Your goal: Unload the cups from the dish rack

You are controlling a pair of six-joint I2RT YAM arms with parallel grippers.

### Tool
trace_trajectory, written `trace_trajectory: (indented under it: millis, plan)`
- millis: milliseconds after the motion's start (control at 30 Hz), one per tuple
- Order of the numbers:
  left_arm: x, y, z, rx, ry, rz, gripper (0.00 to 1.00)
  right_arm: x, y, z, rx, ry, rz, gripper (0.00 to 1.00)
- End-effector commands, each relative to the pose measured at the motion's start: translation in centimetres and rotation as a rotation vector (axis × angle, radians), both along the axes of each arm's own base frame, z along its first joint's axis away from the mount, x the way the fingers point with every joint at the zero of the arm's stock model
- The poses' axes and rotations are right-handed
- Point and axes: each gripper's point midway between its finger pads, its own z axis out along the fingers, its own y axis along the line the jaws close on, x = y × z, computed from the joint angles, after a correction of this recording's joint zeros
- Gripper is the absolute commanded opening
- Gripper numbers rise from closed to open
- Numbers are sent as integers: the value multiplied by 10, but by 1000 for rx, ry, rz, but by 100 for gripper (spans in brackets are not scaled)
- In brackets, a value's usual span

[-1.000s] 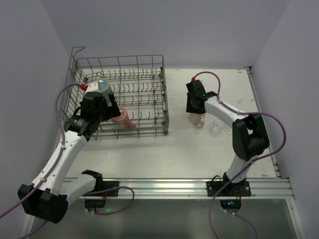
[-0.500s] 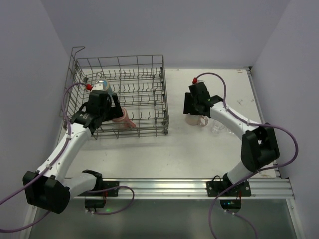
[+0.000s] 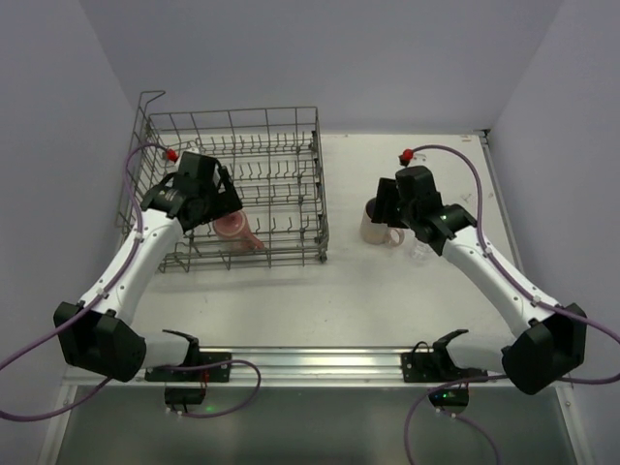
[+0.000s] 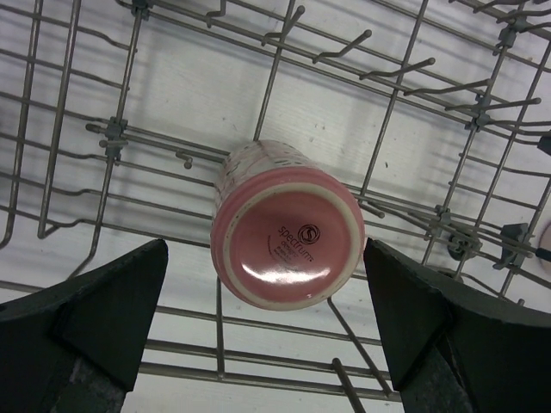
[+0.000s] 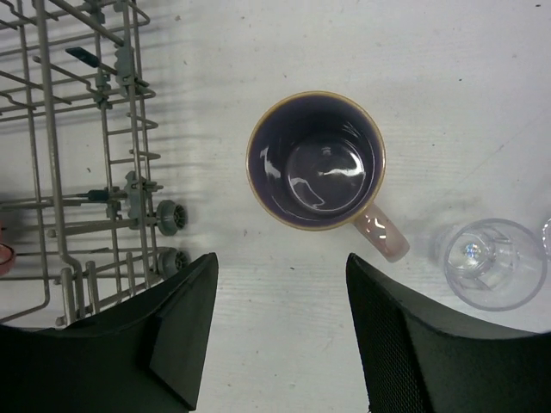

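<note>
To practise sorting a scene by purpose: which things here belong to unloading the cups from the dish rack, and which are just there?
Part of the job: dish rack; pink cup inside it; handled mug and clear tumbler, out on the table.

Just there: metal rail; purple cables.

the dish rack [image 3: 321, 194] is showing thin grey metal wire with a dull sheen. the pink cup [image 4: 288, 232] in it is gleaming like glazed ceramic, its smooth base catching soft highlights. the mug [image 5: 315, 161] is shining glossy inside, dark glaze under a cream rim, and the tumbler [image 5: 491, 262] is looking like clear glass. the white tabletop [image 5: 344, 52] is reading matt and faintly scuffed. the fingers of the left hand [image 4: 265, 258] and right hand [image 5: 280, 258] are looking matt black, the right ones finely textured.
</note>
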Motion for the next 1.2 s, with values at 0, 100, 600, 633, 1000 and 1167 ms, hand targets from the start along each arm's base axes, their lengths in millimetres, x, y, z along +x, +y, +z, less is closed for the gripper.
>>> trace_trajectory:
  millis: [0, 100, 600, 633, 1000, 1167]
  plan:
    - [-11, 6, 6, -18, 75, 94, 100, -11, -7, 10, 10, -24, -19, 64]
    - [-13, 11, 11, 2, 110, 143, 100, -17, -7, 9, 21, -21, -16, 64]
    - [-24, -7, -6, -80, 329, 251, 100, -36, -4, 34, 102, -70, 11, 64]
    - [-24, -8, -6, -94, 324, 270, 100, -36, -4, 33, 101, -69, 9, 64]
    - [-17, -25, -14, -159, 341, 271, 100, -44, -10, 30, 95, -85, 10, 64]
    - [-13, -30, -20, -171, 346, 278, 100, -46, -10, 29, 102, -89, 14, 64]
